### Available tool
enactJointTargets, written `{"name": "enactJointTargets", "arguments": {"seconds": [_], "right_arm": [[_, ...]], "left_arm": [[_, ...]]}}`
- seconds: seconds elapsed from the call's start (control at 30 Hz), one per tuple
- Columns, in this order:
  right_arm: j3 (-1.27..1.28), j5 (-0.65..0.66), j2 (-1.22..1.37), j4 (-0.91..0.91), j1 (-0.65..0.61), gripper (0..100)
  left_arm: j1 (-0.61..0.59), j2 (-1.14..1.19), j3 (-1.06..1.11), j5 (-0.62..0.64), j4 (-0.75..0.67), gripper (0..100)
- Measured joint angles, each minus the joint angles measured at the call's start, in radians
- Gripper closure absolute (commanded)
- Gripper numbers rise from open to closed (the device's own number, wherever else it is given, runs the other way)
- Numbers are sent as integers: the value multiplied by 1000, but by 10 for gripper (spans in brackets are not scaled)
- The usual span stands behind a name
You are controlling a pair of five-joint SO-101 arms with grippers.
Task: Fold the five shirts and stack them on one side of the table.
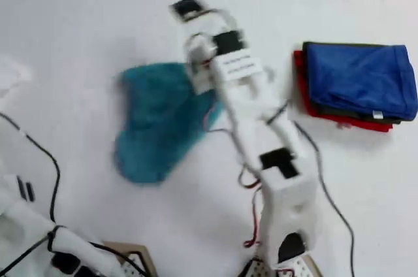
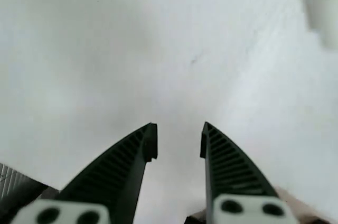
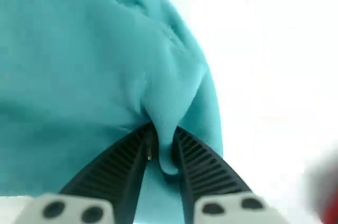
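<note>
A teal shirt [image 1: 157, 120] lies rumpled left of the table's middle. My right gripper [image 3: 162, 147] is shut on a pinched fold of the teal shirt [image 3: 95, 65], and from above the right gripper [image 1: 199, 71] sits at the shirt's far right edge. At the right side, a folded blue shirt [image 1: 359, 78] tops a stack with a dark shirt [image 1: 353, 115] and a red shirt [image 1: 302, 87] under it. My left gripper [image 2: 177, 142] stands open over bare white table, nothing between its fingers.
The white table [image 1: 78, 35] has free room on its far left. Cables [image 1: 46, 159] trail near the left arm's base [image 1: 26, 225] at the front left. The right arm's base [image 1: 287, 225] stands at the front centre.
</note>
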Motion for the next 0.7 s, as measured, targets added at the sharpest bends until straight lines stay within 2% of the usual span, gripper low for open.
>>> {"name": "enactJointTargets", "arguments": {"seconds": [0.17,0.3,0.37,0.5,0.7], "right_arm": [[-2,0,-38,112,169,980],[11,2,-38,124,287,976],[34,38,-38,124,315,943],[44,118,-38,158,313,843],[57,127,-166,169,276,854]], "left_arm": [[183,0,0,92,0,846],[341,0,2,146,0,845],[397,0,2,153,0,845],[437,0,2,157,0,845],[443,0,2,157,0,845]]}}
